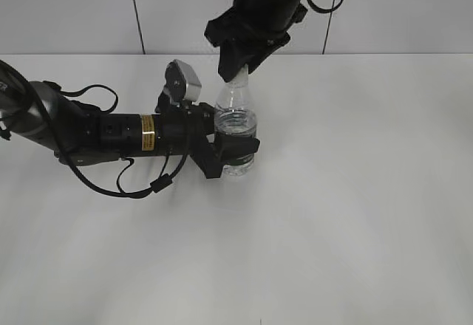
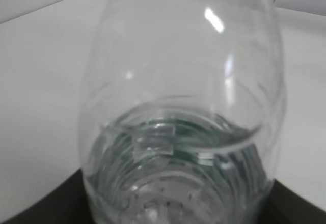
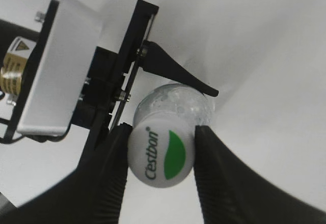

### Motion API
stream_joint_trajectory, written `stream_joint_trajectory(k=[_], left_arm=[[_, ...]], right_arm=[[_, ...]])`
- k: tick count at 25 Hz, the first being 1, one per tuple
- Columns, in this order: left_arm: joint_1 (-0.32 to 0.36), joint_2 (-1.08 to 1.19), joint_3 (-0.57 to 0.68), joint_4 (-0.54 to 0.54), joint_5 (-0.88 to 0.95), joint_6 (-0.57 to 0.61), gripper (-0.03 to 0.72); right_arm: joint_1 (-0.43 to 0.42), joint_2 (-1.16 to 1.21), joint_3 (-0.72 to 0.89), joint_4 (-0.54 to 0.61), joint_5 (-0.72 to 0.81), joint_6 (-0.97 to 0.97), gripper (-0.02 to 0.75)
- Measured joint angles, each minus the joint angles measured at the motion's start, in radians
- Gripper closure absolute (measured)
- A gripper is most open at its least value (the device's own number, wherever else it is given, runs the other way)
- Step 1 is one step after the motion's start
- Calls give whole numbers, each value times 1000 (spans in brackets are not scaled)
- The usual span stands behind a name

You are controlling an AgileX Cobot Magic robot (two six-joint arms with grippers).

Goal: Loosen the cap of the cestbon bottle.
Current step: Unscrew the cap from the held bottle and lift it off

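So right now I've got the bottle standing upright on the table, a bit left of centre and closer to the far edge than the near one. The left gripper comes in sideways and has its jaws wrapped around the lower body, roughly at the label band, closed on it at about a medium width. From its wrist camera all I get is clear plastic filling the view, with the water line sitting around the middle, so it looks a bit over half full, which I'd guess makes it pretty light. The right gripper is coming down from above, and its two fingers sit on either side of the cap, apparently touching it, so I'd call that closed on the cap. Handling-wise, my worry is the thin wall: I'd expect it to be soft and to dent or spin in the left jaws if I squeeze or twist hard, and smooth plastic gets slippery. The cap is the stiff part, small and round, so gripping it square across its sides like this seems right. I'd keep the lower hold firm on the label area rather than the bare shoulder, since that looks like the least squashy spot.
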Motion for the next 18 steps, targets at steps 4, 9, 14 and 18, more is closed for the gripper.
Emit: stream_joint_trajectory(k=[4, 9, 14, 18], left_arm=[[0, 0, 0, 2, 1, 3, 274], [0, 0, 0, 4, 1, 3, 274], [0, 0, 0, 5, 1, 3, 274], [0, 0, 0, 7, 4, 3, 274]], right_arm=[[0, 1, 0, 5, 0, -177, 435], [0, 1, 0, 5, 0, -346, 437], [0, 1, -1, 8, 0, -504, 437], [0, 1, -2, -3, 0, -658, 437]])
